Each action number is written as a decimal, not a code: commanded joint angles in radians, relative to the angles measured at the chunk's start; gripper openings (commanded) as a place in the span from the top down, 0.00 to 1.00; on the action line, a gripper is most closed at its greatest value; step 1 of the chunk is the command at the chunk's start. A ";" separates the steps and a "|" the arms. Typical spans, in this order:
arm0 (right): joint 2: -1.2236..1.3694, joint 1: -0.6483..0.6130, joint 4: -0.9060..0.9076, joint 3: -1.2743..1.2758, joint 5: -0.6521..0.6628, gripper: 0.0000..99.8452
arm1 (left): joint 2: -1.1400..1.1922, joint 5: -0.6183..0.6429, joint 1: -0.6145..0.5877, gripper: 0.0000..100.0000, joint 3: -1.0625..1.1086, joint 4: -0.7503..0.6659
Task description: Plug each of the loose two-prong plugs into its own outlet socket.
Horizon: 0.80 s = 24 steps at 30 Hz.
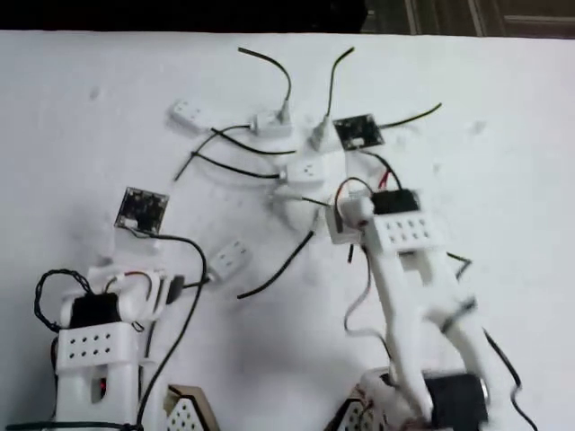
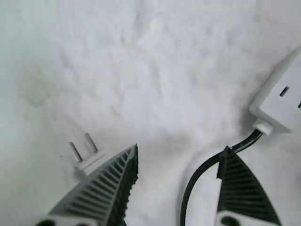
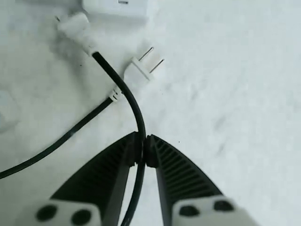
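Observation:
In the left wrist view my left gripper stands open just above the white table. A loose white two-prong plug lies beside one finger. A white outlet socket with a black cord lies past the other finger. My right gripper is shut on a black cord that runs to a white end piece by an outlet. A second loose two-prong plug lies next to that cord. From above, the right gripper sits below the middle outlet.
Two more outlets lie at the back, and one near the left gripper. Several black cords are strewn across the middle. The table's far edge is dark.

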 commanded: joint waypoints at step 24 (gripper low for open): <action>-0.746 0.384 0.384 -0.086 0.551 0.98 | -0.337 0.175 0.035 0.81 0.114 0.025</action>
